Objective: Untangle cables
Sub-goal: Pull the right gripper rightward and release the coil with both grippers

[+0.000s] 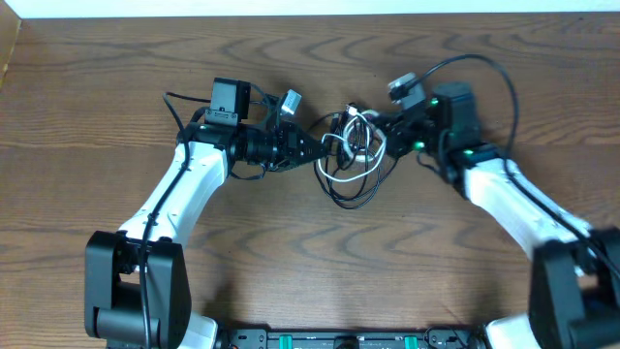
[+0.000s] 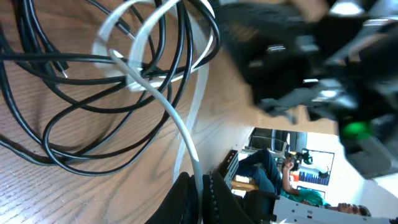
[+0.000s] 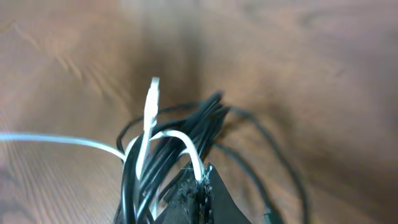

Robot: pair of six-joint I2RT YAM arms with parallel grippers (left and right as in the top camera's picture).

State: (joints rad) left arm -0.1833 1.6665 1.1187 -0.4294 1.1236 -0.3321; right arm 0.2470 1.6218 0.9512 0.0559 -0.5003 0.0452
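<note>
Separation step: white cable (image 2: 180,124) pinched in left gripper (image 2: 200,194); right gripper (image 3: 200,186) clenched on it too, among black cables (image 3: 186,134). Next: slow pull-apart needed.

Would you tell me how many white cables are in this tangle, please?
1: the white cable loops through the black cables, pinched by the left gripper and running to the right gripper. Another could hide under the black ones.
</note>
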